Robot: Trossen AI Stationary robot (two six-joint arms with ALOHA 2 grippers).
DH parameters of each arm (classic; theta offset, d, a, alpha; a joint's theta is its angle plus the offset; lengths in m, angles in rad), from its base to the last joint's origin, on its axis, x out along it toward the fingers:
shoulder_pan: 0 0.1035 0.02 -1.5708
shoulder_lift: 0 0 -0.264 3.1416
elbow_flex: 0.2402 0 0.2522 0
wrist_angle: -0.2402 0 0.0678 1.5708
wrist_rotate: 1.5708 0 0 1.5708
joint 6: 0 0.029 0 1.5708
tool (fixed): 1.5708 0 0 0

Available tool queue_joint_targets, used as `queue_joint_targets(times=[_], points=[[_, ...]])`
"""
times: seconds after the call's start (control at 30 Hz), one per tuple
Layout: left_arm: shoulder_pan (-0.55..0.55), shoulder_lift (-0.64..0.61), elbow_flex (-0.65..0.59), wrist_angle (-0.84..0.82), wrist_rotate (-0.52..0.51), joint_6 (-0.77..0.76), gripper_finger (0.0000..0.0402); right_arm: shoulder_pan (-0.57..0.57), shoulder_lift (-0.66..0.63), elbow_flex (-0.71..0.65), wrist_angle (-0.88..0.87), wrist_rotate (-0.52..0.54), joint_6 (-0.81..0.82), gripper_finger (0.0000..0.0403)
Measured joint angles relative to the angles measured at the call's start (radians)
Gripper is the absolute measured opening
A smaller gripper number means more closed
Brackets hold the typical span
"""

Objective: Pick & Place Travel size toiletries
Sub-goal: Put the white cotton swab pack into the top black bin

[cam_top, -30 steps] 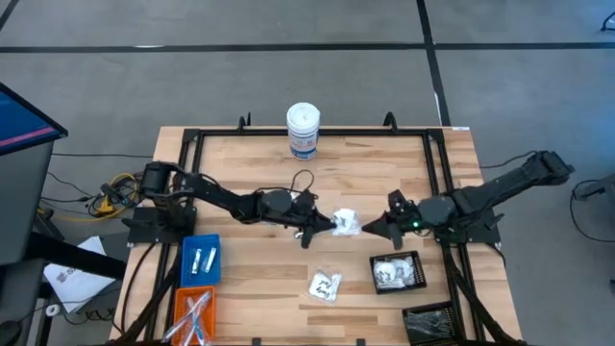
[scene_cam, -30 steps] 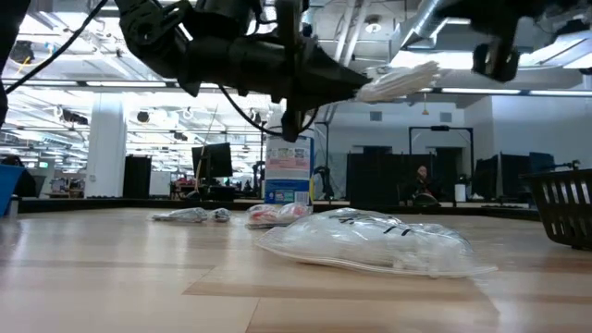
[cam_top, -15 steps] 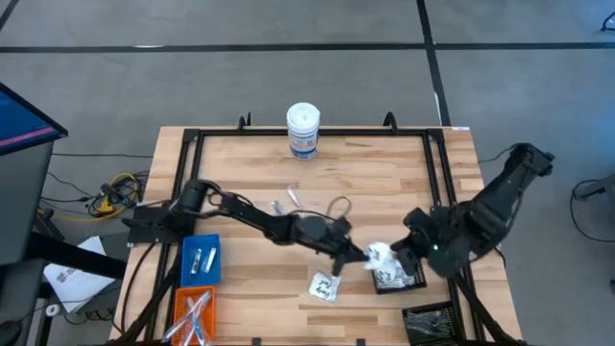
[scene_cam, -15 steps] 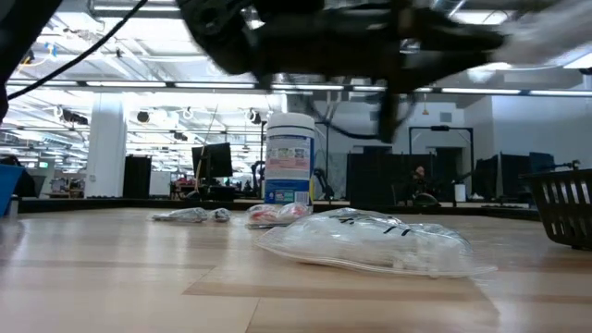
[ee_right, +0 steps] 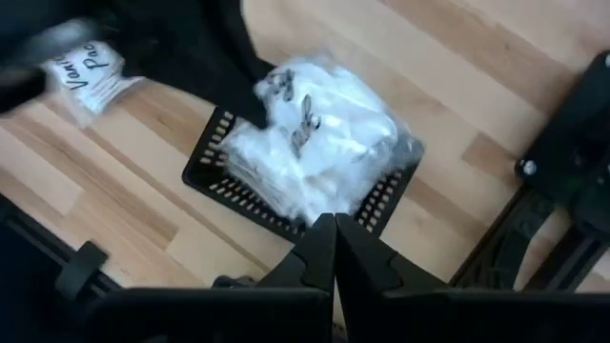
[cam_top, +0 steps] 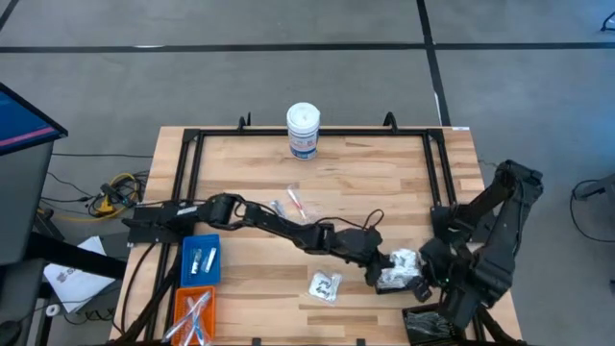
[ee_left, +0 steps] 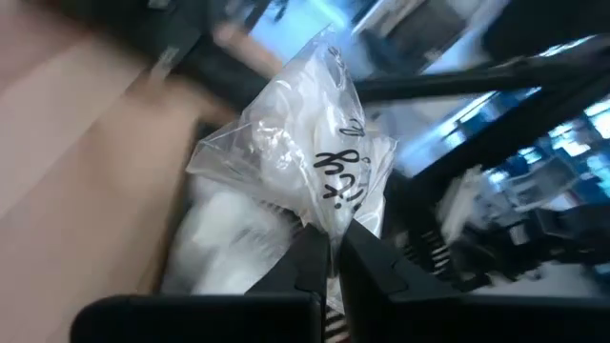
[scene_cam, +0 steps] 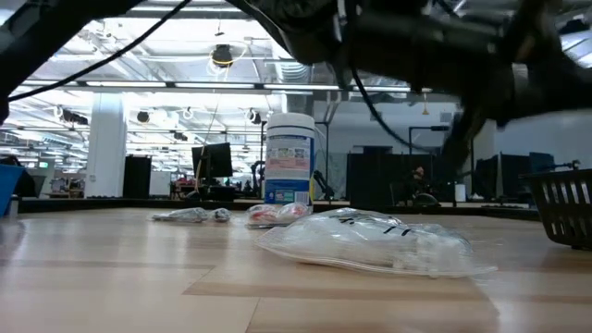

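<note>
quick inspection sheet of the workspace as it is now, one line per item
surface: wooden table inside a black frame.
job's things: clear packet pinched by the left end effector over the black basket, which already holds packets; another packet on the wood; white-and-red sticks mid-table; items in the blue bin and orange bin.
clutter: white canister at the far edge.
end effectors: left shut on the packet; right end effector shut, empty, above the basket.
cables: a loop on the left arm, a bundle off the table's left.
surroundings: grey floor, open hall with screens.
</note>
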Motion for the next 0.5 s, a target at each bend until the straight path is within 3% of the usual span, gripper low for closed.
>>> queue_joint_targets(times=[0.3, 0.5], points=[[0.013, 0.102, 0.102, -0.037, 0.081, -0.039, 0.0007, 0.013, 0.010, -0.009, -0.004, 0.075, 0.044, 0.0000], [0.011, 0.102, 0.103, -0.038, 0.106, -0.030, 0.0040, -0.045, 0.010, -0.016, -0.008, 0.075, -0.007, 0.0000]])
